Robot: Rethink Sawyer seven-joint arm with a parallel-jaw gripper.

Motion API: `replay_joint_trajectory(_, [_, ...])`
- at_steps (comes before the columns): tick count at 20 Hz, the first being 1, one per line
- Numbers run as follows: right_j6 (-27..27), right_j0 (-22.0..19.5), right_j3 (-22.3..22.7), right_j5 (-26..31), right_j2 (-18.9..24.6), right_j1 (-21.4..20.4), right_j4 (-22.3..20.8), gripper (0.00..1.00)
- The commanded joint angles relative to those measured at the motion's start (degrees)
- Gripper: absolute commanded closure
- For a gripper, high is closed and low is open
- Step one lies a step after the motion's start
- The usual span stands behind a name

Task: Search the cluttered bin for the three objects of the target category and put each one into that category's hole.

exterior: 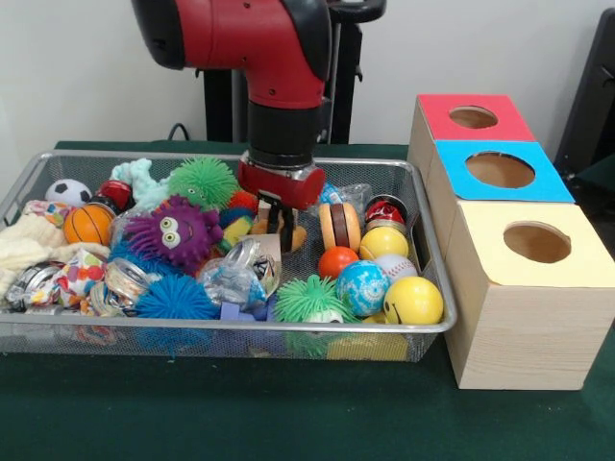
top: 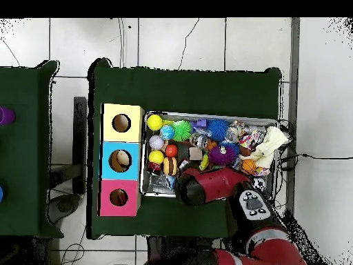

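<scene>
The arm hangs over the middle of the wire bin [exterior: 434,252], and the gripper [exterior: 280,223] points straight down into the clutter. Its dark fingers are lowered among the toys, right by a beige block, but whether they are spread or pressed together cannot be told from here.

What the target things are is not plain from the pictures, so here are the candidates. Balls crowd the bin's right end in the front view: a yellow ball [exterior: 414,301] at the near corner, a blue and white marbled ball [exterior: 362,286] touching its side, a small orange ball [exterior: 336,261] behind that, another yellow ball [exterior: 383,242] and a white baseball [exterior: 394,266] between the two yellows. All sit to the right of the gripper, near it but apart from it. A brown and tan toy burger [exterior: 340,227] stands on edge just beside the gripper.

On the other side, a purple spiky monster with googly eyes [exterior: 174,230] lies close by, a green spiky ball [exterior: 203,181] behind it, a blue spiky ball [exterior: 175,298] in front. A small basketball [exterior: 88,224] and a soccer ball [exterior: 67,192] sit far off at the left end.

Beside the bin stand three wooden boxes: red top [exterior: 475,117], blue top [exterior: 501,170], yellow top [exterior: 535,242], each with a round hole.
</scene>
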Motion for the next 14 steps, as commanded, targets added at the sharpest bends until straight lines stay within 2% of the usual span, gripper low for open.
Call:
replay_joint_trajectory(1, [-6.8,-5.0,7.3,12.8,6.8,-4.6,3.2,1.00])
replay_joint_trajectory(7, [-7.7,-7.0,7.6,13.8,8.4,-5.0,3.1,1.00])
replay_joint_trajectory(14, [-6.3,-6.8,7.4,13.5,8.9,-4.5,2.8,1.00])
